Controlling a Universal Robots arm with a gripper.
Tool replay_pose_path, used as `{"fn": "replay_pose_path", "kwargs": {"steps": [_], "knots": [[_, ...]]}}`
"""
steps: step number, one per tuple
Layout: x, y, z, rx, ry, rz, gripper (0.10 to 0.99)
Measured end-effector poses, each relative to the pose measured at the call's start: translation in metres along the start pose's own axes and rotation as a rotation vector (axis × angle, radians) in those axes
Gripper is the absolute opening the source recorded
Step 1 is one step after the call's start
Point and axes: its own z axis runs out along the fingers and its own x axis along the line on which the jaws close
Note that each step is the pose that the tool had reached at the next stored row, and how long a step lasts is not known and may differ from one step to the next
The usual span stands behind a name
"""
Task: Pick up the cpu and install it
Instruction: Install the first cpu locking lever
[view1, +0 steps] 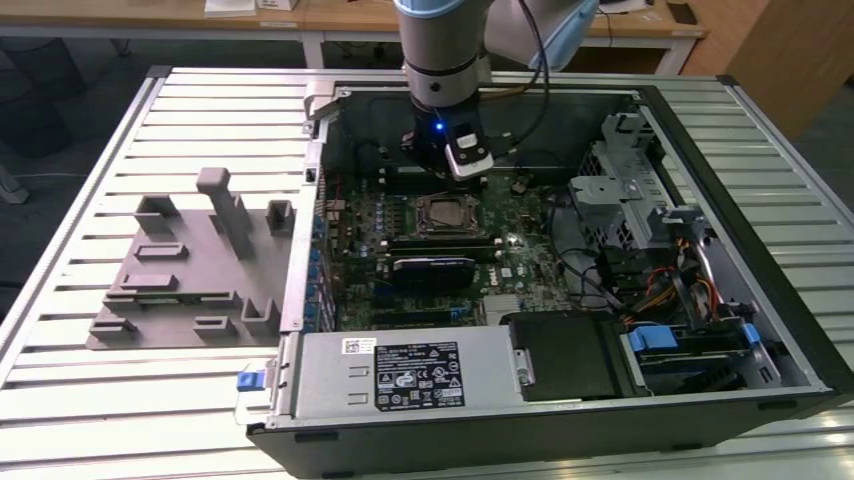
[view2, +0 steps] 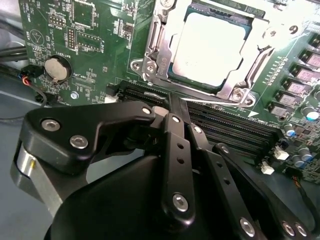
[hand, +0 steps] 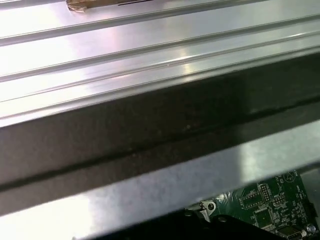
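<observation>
Here, in the exterior view, we see an open computer case (view1: 561, 250) lying on a slatted metal table (view1: 80, 200), desks behind it. The arm's gripper (view1: 461, 160) hangs inside the case just beyond the motherboard socket (view1: 447, 215); a grey holder block (view1: 187, 265) sits outside the case, towards the exterior view's left. In the second wrist view, the cpu (view2: 212, 47) lies seated in the socket's metal frame (view2: 150, 55), apart from the black fingers (view2: 177, 150), which are drawn together and hold nothing. In the first wrist view, the case's dark rim (hand: 150, 130) borders bare table slats.
</observation>
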Motion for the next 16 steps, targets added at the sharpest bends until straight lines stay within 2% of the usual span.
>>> {"fn": "replay_pose_path", "kwargs": {"steps": [8,16], "knots": [[0.0040,-0.0010,0.0027,0.000,-0.0147,0.021,0.106],[0.0042,-0.0013,0.0048,0.005,-0.0211,0.027,0.106]]}}
